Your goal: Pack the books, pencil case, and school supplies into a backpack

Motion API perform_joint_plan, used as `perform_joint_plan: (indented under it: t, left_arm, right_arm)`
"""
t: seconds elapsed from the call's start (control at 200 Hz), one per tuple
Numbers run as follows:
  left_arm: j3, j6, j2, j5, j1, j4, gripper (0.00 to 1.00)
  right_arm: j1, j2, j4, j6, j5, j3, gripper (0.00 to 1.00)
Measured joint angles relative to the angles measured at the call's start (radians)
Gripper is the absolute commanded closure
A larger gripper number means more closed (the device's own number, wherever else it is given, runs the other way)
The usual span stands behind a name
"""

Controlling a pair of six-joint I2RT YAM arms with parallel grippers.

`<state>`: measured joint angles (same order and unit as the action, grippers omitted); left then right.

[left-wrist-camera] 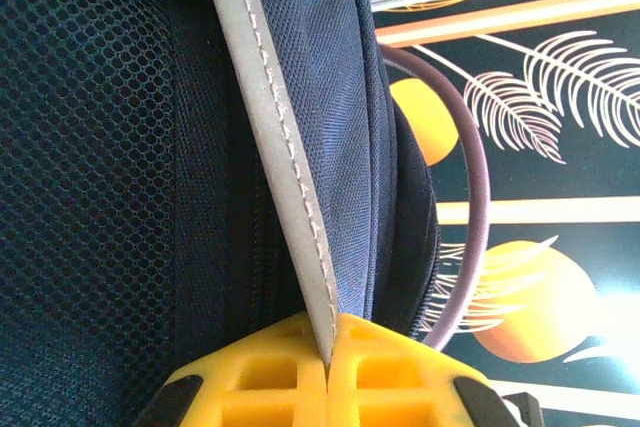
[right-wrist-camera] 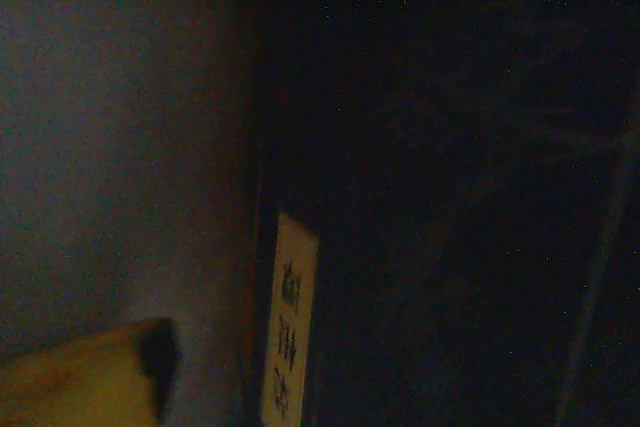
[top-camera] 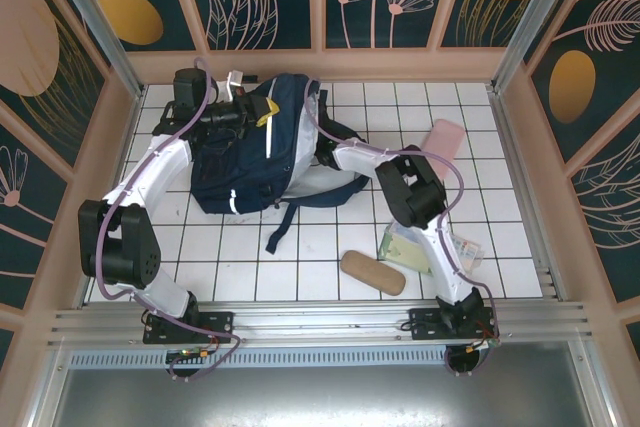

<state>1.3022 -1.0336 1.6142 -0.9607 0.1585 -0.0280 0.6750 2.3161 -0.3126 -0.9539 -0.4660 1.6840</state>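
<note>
The navy backpack [top-camera: 255, 162] lies at the back left of the table, its opening facing right. My left gripper [left-wrist-camera: 328, 365] is shut on the backpack's grey-trimmed edge [left-wrist-camera: 270, 127] and stands at its far top corner [top-camera: 232, 107]. My right arm [top-camera: 365, 159] reaches into the opening, and its gripper is hidden inside. In the dark right wrist view one yellow finger [right-wrist-camera: 90, 377] stands far to the left, the jaws wide apart. A dark book with a pale printed label [right-wrist-camera: 290, 327] lies beside it, not gripped. A tan oblong pencil case [top-camera: 373, 272] lies on the tiles.
A pink pouch [top-camera: 443, 139] lies at the back right. A pale green-white packet [top-camera: 412, 247] sits under my right arm's elbow. A dark strap [top-camera: 285, 227] trails from the backpack toward the front. Wooden walls ring the table.
</note>
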Motion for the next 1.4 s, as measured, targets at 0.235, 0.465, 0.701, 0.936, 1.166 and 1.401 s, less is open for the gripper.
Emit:
perform_joint_plan:
  t: [0.235,0.465,0.701,0.936,1.166,1.401]
  left_arm:
    - [-0.001,0.010,-0.014,0.003,-0.019,-0.010,1.00]
    - [-0.002,0.088,-0.033,0.048,-0.023,-0.091,1.00]
    - [-0.006,0.189,-0.057,0.146,-0.022,-0.179,0.99]
    - [-0.057,0.280,-0.063,0.224,-0.020,-0.209,0.94]
    - [-0.073,0.383,-0.061,0.320,0.006,-0.286,0.93]
    - [-0.072,0.428,-0.019,0.361,0.043,-0.300,0.92]
  right_arm:
    - [-0.013,-0.131,-0.042,0.052,-0.029,-0.178,0.08]
    - [-0.053,-0.250,-0.076,0.080,-0.039,-0.332,0.16]
    - [-0.119,-0.480,-0.080,0.128,0.000,-0.534,0.21]
    - [-0.163,-0.635,0.126,0.221,0.149,-0.550,0.21]
    - [-0.169,-0.688,0.375,0.301,0.298,-0.550,0.22]
    - [-0.192,-0.765,0.579,0.324,0.436,-0.550,0.27]
